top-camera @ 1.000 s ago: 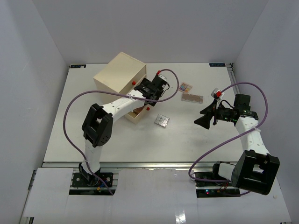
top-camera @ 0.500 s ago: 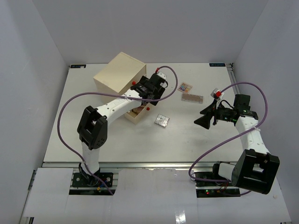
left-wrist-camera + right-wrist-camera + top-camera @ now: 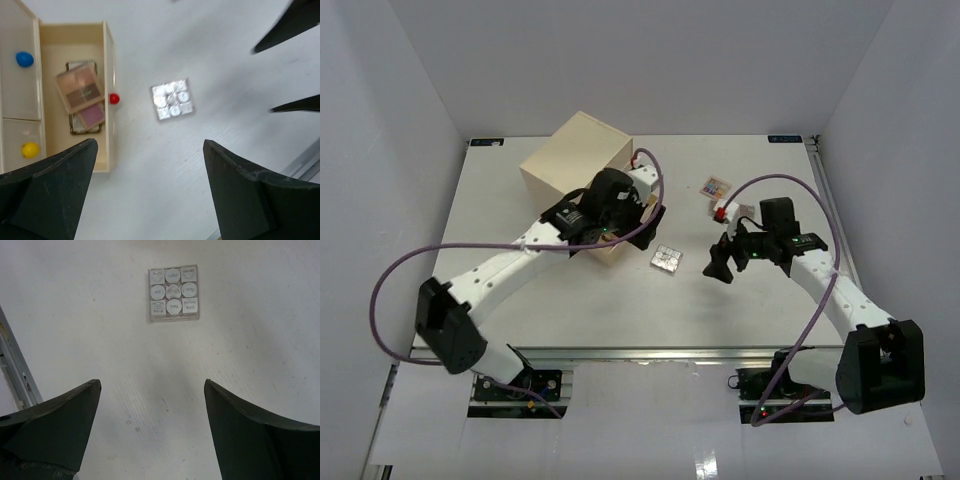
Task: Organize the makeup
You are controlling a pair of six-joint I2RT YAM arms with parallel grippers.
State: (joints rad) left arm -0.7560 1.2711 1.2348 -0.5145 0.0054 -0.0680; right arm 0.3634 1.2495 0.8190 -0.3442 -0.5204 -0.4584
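Currently left fingers (image 3: 45, 190) spread, empty; right fingers (image 3: 50, 425) spread, empty, near silver palette (image 3: 173, 293) on table (image 3: 150, 385).

drawer chest (image 3: 17, 95): cut by left edge | pink palette (image 3: 91, 115): partly under brown palette (image 3: 80, 88)

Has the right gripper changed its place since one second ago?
Yes. In the top view the right gripper has moved left, closer to the silver palette, which lies where it did before.

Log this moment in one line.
left gripper: open, empty | right gripper: open, silver palette ahead | drawer: open, brown palette inside
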